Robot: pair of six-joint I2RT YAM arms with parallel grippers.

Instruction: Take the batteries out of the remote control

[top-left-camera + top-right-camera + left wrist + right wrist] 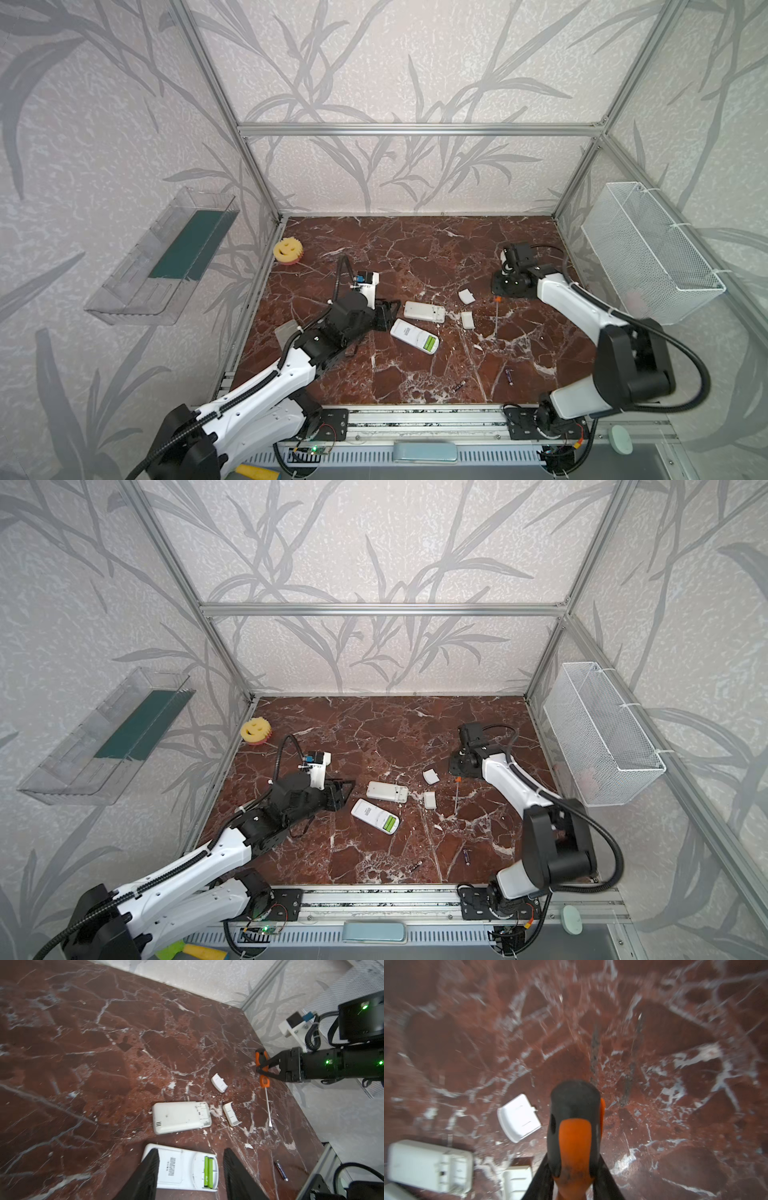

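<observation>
Holding left gripper [191,1150] partly open, empty, just beside the remote [411,334] at centre of a top view, green batteries [430,343] inside. Clamping the screwdriver [265,1083] with right gripper [260,1069]. Loose at lower right: dark batteries [509,376].

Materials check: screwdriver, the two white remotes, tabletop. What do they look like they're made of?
Screwdriver: handle looks like a matte black rubbery grip over glossy orange plastic; shaft thin and bright, likely steel.
Printed-label remote and plain remote: white moulded plastic, satin finish, with slots and clip seams.
Tabletop: red-brown marble pattern with white veins, smooth; real stone or printed laminate, cannot tell.
</observation>
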